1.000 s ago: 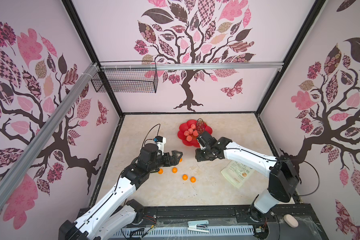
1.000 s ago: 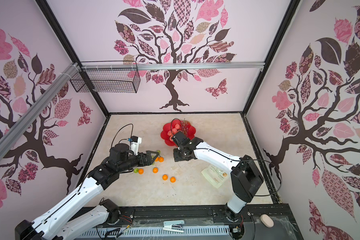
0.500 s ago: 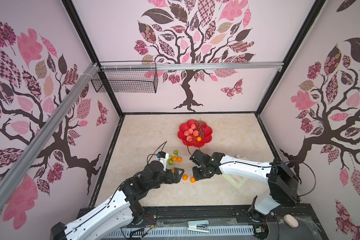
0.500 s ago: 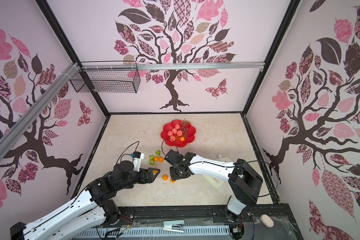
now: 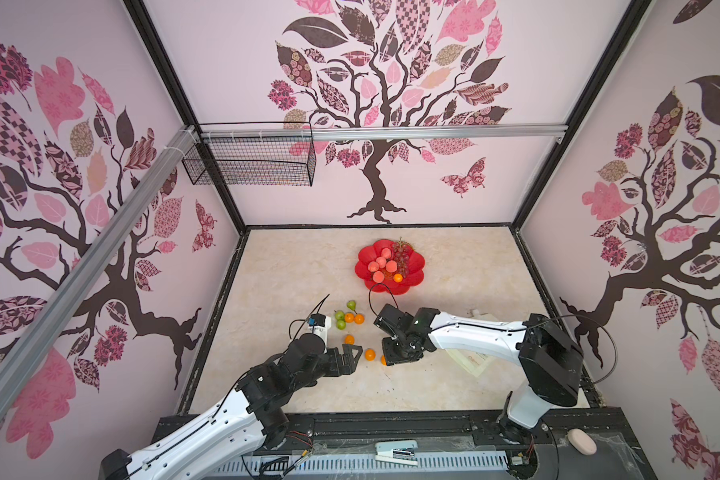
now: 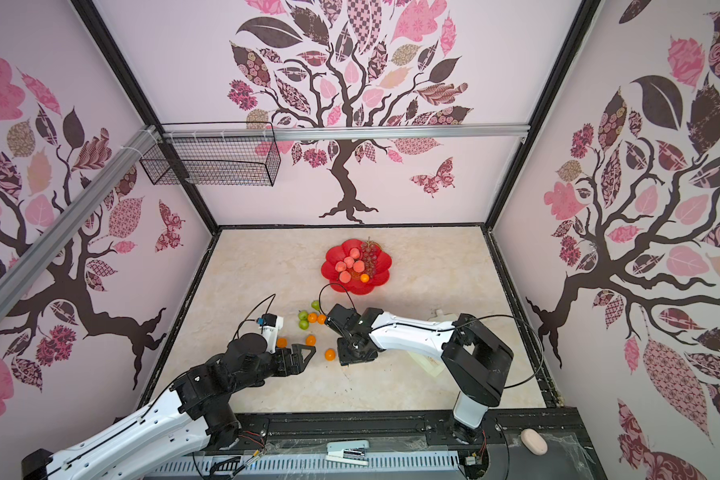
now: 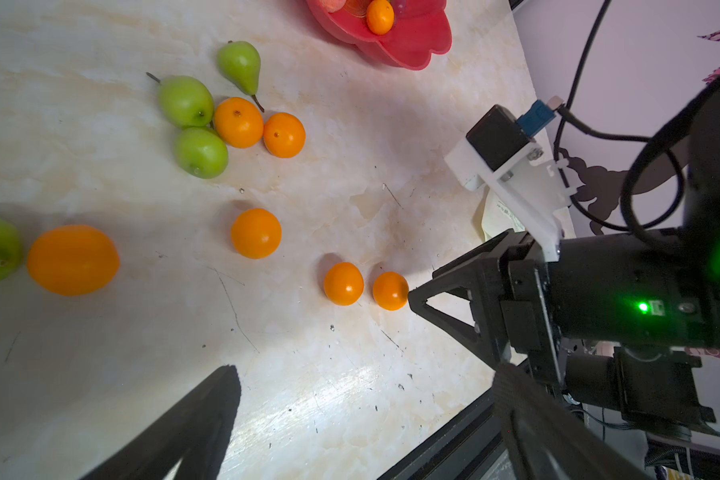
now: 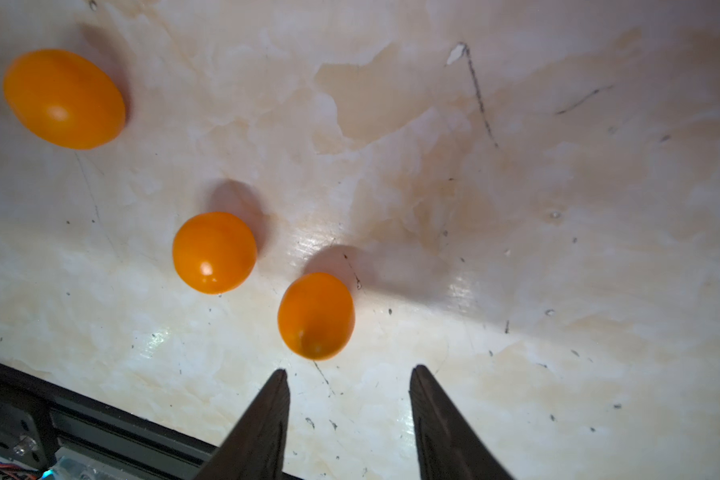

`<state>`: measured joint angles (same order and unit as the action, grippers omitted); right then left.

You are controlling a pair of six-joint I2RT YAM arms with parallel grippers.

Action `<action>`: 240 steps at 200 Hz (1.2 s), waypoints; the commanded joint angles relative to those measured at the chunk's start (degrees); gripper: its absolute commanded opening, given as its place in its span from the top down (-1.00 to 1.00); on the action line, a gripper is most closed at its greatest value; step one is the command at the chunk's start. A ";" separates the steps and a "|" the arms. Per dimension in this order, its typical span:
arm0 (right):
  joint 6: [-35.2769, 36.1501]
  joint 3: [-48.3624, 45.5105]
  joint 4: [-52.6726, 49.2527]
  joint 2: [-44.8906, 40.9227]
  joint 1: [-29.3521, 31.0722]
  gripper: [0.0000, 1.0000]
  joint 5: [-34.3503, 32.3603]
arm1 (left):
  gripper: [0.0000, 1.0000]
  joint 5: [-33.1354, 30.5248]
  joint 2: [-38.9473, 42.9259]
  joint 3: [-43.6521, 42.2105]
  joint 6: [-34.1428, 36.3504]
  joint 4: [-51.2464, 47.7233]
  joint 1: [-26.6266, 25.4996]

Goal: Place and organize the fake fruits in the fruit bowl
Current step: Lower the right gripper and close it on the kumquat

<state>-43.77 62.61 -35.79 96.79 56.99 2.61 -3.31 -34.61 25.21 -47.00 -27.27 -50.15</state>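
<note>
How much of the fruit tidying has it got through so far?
Partly done: the fruit bowl holds the peaches, the grape bunch and one orange. In hand: nothing; the right gripper is open just short of a loose orange, the left gripper open too. Left: six oranges and four green fruits on the table.

a robot test cell in a lab: pink tree-printed wall panels [image 5: 433, 187] box in a marble-look tabletop [image 5: 300, 266], framed by black posts [image 5: 176, 91] and an aluminium rail [image 5: 433, 132]. white robot arms [image 5: 474, 332] mount on a near ledge [image 5: 433, 424] strewn with wiring [image 5: 283, 461] and a stapler [image 5: 395, 451].
</note>
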 commanded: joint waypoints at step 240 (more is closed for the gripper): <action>1.49 6.97 -2.10 11.30 0.44 0.09 -0.17 | -0.97 -1.54 0.53 -3.00 -0.63 2.56 -0.12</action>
<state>-42.65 68.31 -36.42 106.56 57.21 3.62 -4.47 -34.00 23.35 -47.88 -26.04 -50.19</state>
